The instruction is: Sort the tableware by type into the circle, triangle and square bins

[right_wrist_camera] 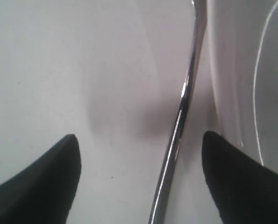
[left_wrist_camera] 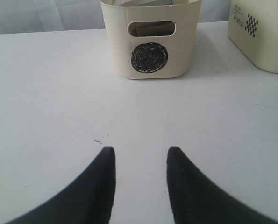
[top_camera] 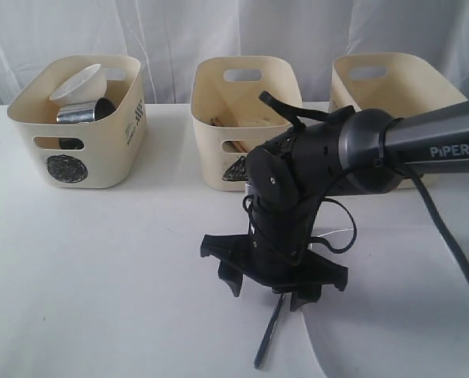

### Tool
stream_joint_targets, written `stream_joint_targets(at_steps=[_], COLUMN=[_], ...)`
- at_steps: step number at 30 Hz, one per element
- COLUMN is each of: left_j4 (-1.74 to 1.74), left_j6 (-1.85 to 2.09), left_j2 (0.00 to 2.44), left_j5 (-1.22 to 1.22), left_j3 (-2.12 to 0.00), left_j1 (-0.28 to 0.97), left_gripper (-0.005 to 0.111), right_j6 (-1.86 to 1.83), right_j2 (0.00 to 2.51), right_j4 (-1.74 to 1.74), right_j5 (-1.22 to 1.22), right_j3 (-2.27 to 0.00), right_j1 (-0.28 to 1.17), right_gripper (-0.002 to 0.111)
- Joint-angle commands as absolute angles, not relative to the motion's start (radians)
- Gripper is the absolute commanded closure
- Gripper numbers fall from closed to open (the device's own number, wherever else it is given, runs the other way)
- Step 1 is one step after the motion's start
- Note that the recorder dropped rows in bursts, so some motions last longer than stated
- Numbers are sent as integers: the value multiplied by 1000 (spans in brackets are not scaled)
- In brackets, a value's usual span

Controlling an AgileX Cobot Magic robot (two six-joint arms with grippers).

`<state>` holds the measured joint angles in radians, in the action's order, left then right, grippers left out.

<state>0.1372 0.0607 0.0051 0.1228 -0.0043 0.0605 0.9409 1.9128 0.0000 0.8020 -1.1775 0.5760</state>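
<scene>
Tableware is what we find in two places: in the bins and out on the white table [top_camera: 100, 276]. At the left of the exterior view, the circle bin [top_camera: 100, 169] holds a small white bowl [top_camera: 80, 81] tipped over a steel mug [top_camera: 80, 113]. The triangle bin [top_camera: 214, 150] stands in the middle, its mark half hidden behind the right arm [top_camera: 423, 142]. Something brown shows inside it, but we cannot tell what. A third bin [top_camera: 376, 88] stands at the right, its mark out of our sight.

Our right gripper [top_camera: 269, 291] hangs low over the table, jaws spread wide, gripping nothing. A slim steel utensil [right_wrist_camera: 183, 102] lies flat on the table between its fingers, just beside the rim of the large white plate [right_wrist_camera: 241, 70]. The utensil's head is hidden, so we cannot tell knife, fork or spoon. One finger [right_wrist_camera: 241, 186] overlaps the plate's edge, and the utensil lies nearer that finger than the other.

Our left gripper [left_wrist_camera: 141, 149] faces the circle bin across bare table, jaws parted, with nothing between them.
</scene>
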Motion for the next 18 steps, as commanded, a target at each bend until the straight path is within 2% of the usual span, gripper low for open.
stream_joint_targets(at_steps=[1, 11, 18], left_j4=[144, 144, 144], left_j6=[60, 60, 60], left_j2=[0, 0, 0], left_j5=[126, 126, 126], left_j3=[0, 0, 0], left_j1=[62, 62, 62], left_gripper=[65, 65, 65], right_j6=[943, 943, 806], right_j2=[1935, 1957, 1957], right_j4=[-14, -8, 64], right_j5=[798, 779, 695], right_j3=[-1174, -1174, -1175], right_j1=[568, 568, 577], right_gripper=[40, 40, 40])
